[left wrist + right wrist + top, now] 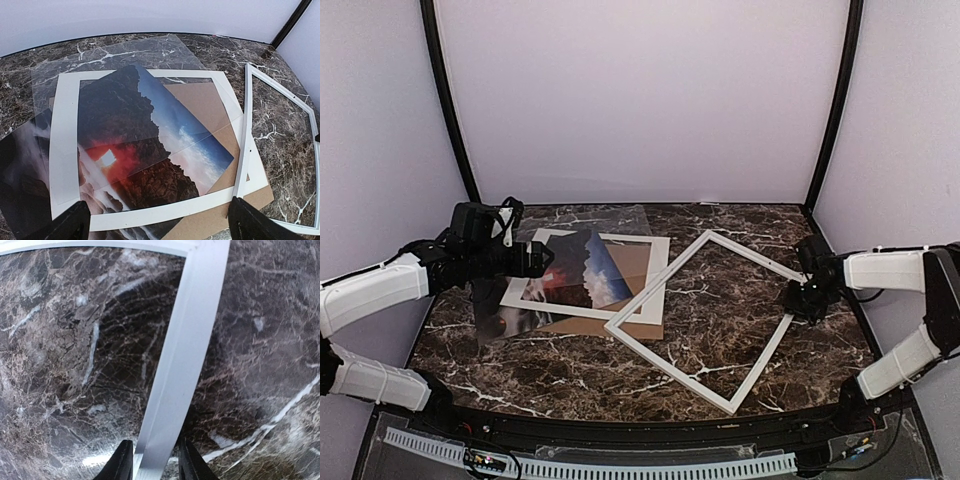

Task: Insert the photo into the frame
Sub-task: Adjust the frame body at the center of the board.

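The photo [582, 275], a red sun over dark rocks, lies slanted in a pile at the left, partly under a white mat board; it also shows in the left wrist view [150, 150]. The frame [669, 367], a thin white border, lies turned like a diamond on the marble, its left corner resting on the pile [245, 130]. My left gripper [542, 262] hovers open above the pile's left side, its jaws wide apart [160, 222]. My right gripper [807, 293] is at the frame's right corner, its jaws closing around the frame's bar [185, 340], gripper [156, 462].
The pile holds a white mat board [65, 150], a brown backing board [200, 100] and a clear plastic sheet [125, 50]. The dark marble table [820, 350] is bounded by lilac walls behind and at the sides.
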Controlling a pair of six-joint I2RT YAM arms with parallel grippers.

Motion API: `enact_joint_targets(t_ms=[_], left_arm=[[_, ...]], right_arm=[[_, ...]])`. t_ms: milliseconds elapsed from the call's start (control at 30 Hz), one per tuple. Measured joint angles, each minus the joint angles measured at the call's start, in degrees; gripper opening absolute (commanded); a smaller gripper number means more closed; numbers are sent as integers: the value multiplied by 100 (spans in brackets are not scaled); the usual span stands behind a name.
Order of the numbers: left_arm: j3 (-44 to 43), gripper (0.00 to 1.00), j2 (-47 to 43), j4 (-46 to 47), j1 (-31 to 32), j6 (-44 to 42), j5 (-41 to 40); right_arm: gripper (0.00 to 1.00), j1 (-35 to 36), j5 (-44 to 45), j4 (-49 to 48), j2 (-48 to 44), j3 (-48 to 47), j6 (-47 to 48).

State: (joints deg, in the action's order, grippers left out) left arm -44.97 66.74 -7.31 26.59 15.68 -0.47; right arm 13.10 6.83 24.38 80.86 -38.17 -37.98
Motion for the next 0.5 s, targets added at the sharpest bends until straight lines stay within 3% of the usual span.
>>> enact_joint_targets(t_ms=[367,500], left_arm=[[-15,99,2,-35,0,-37,-173],[-85,99,48,-101,0,-66,-205]], right_arm=[[21,-933,339,236,651,-850,1056],[28,-1211,210,232,898,-1016,1279]])
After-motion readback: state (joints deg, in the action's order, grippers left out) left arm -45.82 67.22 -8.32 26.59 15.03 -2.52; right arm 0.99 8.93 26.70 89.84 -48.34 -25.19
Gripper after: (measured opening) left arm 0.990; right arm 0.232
